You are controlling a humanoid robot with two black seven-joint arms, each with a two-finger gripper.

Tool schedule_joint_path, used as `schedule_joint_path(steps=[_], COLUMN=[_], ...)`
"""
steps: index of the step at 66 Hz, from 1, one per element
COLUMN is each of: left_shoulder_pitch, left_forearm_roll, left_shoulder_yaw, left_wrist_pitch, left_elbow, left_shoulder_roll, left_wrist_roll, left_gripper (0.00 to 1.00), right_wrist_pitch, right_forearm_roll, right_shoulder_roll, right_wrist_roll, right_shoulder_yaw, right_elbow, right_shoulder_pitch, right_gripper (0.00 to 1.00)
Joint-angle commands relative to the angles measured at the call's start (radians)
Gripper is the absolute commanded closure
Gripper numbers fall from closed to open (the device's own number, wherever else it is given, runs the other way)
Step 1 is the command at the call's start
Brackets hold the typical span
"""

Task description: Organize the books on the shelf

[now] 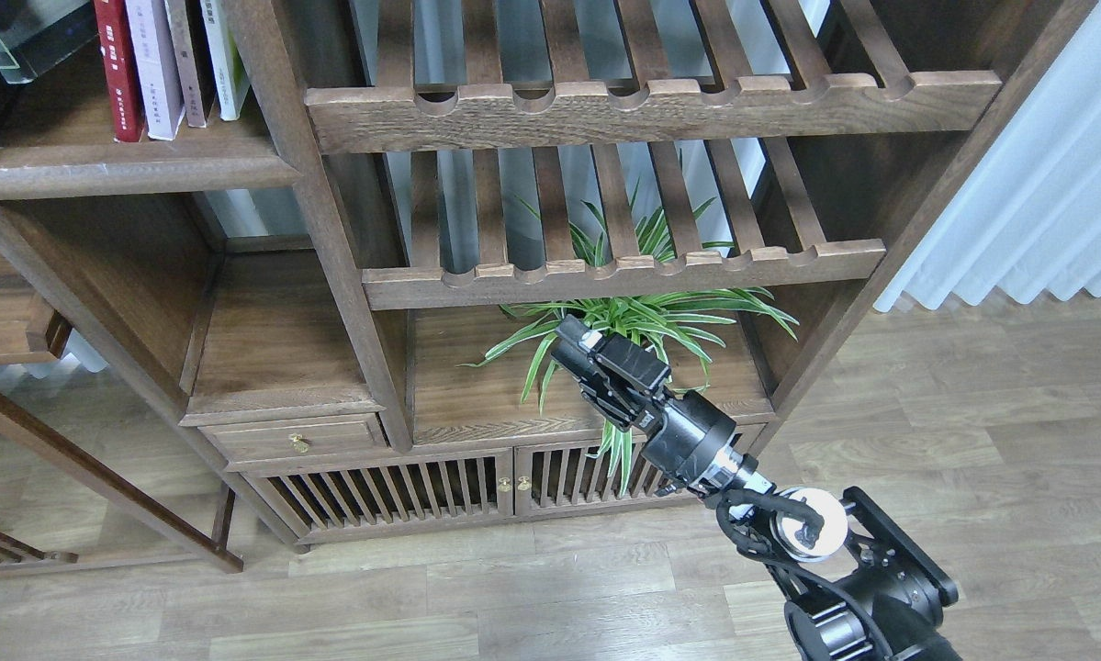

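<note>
The books (169,60) stand upright in a row on the shelf (128,170), far up and to the left of the right gripper (576,347); four spines show, and whether any lean cannot be told. The right gripper hangs low before the plant (642,317), well apart from the books and carrying nothing, but its dark fingers cannot be told apart, so released or clenched cannot be determined. Shelving is still under way, with another book being brought in at the upper left; the left gripper is out of view.
</note>
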Motion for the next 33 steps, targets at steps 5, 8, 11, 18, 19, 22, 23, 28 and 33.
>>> schedule_joint_path(steps=[5, 8, 11, 18, 19, 22, 23, 28, 33], left_shoulder_pitch=[0.011, 0.011, 0.011, 0.011, 0.011, 0.010, 0.010, 0.011, 0.011], left_forearm_roll=[0.021, 0.021, 0.021, 0.045, 0.048, 0.068, 0.074, 0.082, 0.081], left_shoulder_yaw=[-0.003, -0.004, -0.004, -0.004, -0.004, -0.004, -0.004, -0.004, -0.004], left_wrist_pitch=[0.000, 0.000, 0.000, 0.000, 0.000, 0.000, 0.000, 0.000, 0.000], left_elbow=[0.011, 0.013, 0.013, 0.031, 0.032, 0.037, 0.037, 0.037, 0.036], left_shoulder_roll=[-0.006, -0.009, -0.015, -0.023, -0.025, -0.034, -0.039, -0.043, -0.043], left_wrist_roll=[-0.042, -0.042, -0.040, -0.043, -0.043, -0.046, -0.046, -0.048, -0.048], left_gripper=[0.91, 0.88, 0.86, 0.78, 0.77, 0.71, 0.69, 0.66, 0.63], right_wrist_pitch=[0.000, 0.000, 0.000, 0.000, 0.000, 0.000, 0.000, 0.000, 0.000], right_forearm_roll=[-0.001, -0.001, -0.001, -0.001, -0.001, -0.001, -0.001, -0.001, -0.001], right_shoulder_roll=[0.000, 0.000, 0.000, 0.000, 0.000, 0.000, 0.000, 0.000, 0.000], right_wrist_roll=[0.000, 0.000, 0.000, 0.000, 0.000, 0.000, 0.000, 0.000, 0.000], right_shoulder_yaw=[-0.001, -0.001, -0.001, -0.002, -0.002, -0.002, -0.002, -0.002, -0.001], right_elbow=[0.000, 0.001, 0.001, 0.001, 0.001, 0.000, 0.000, 0.000, 0.000], right_shoulder_pitch=[-0.003, -0.003, -0.003, -0.003, -0.001, 0.000, 0.002, 0.003, 0.003], right_gripper=[0.36, 0.36, 0.36, 0.36, 0.36, 0.36, 0.36, 0.36, 0.36])
